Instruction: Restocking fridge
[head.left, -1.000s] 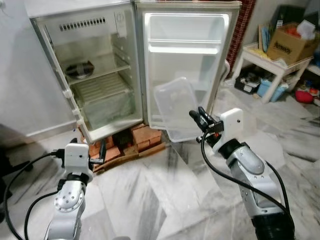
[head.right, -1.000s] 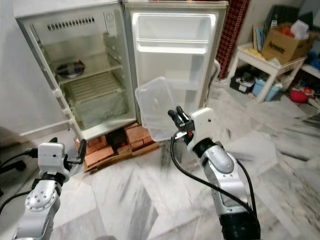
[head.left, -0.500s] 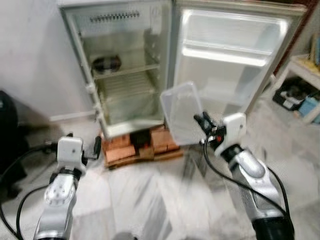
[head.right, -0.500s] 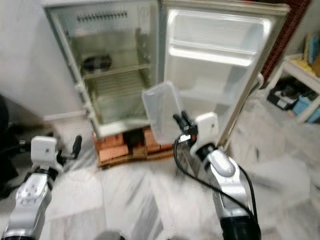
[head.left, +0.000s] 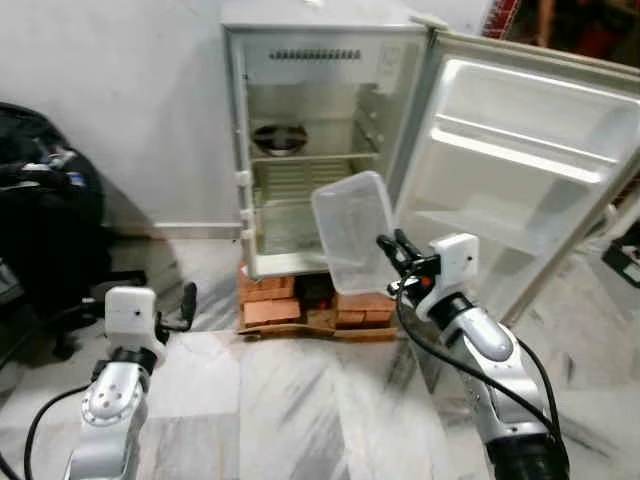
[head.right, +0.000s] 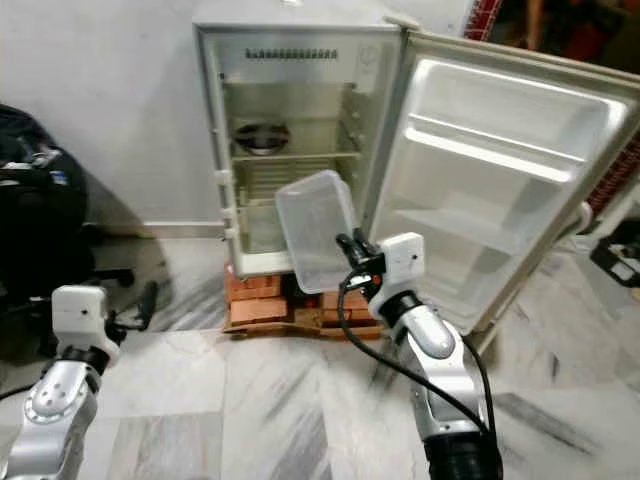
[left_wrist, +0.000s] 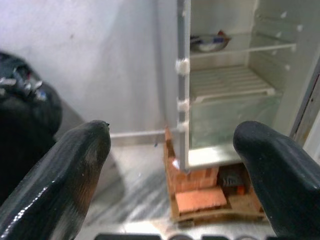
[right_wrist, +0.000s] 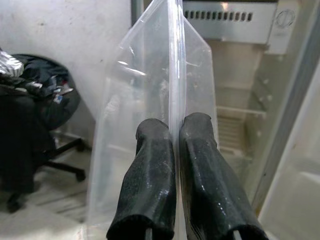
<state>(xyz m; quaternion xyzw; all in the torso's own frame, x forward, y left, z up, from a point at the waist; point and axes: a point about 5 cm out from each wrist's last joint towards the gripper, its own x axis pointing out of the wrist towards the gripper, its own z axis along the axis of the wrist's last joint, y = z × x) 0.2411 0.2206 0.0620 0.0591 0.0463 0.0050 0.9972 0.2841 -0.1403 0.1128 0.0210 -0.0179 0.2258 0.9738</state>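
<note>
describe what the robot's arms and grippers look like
Both arms are silver metal with rounded joint housings and loose black cables looping alongside. Each wrist carries a white boxy module. The left gripper and right gripper each have two long, glossy black fingers with rounded tips. The right arm ends in a black ribbed base.

There is one fridge (head.left: 310, 140) with one open door (head.left: 520, 170) — the door carries two shelves. Inside the fridge there is one bowl (head.left: 279, 138) on the upper shelf, and one wire rack (head.left: 300, 178) below it. One clear plastic container (head.left: 352, 232) is in view. The robot has two grippers — the right gripper (head.left: 392, 254) and the left gripper (head.left: 187, 300), each with two black fingers. Under the fridge there is one stack of bricks (head.left: 300, 305). One black chair (head.left: 45, 240) stands by the wall.
</note>
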